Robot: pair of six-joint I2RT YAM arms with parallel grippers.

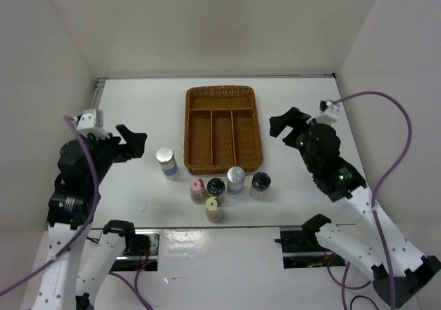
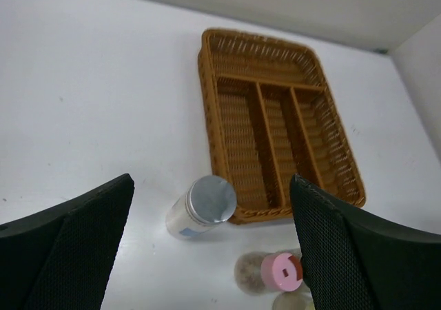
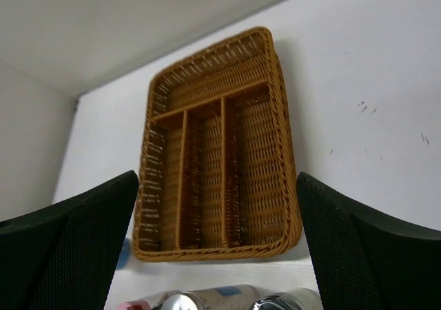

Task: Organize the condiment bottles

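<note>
Six condiment bottles stand on the white table in front of the wicker basket (image 1: 187,131). One silver-capped bottle (image 1: 166,162) stands alone to the basket's left. A pink-capped one (image 1: 198,189), a black-topped one (image 1: 216,187), the second silver-capped one (image 1: 236,180) and another black-topped one (image 1: 260,184) form a row, with a yellow-capped one (image 1: 213,209) in front. My left gripper (image 1: 131,143) is open and empty, left of the lone silver-capped bottle (image 2: 203,203); the pink-capped bottle (image 2: 281,270) shows too. My right gripper (image 1: 286,124) is open and empty, right of the basket.
The brown basket (image 2: 207,110) has one cross compartment at the back and three long ones, all empty; it also fills the right wrist view (image 3: 288,165). White walls enclose the table on three sides. The arm bases sit at the near edge.
</note>
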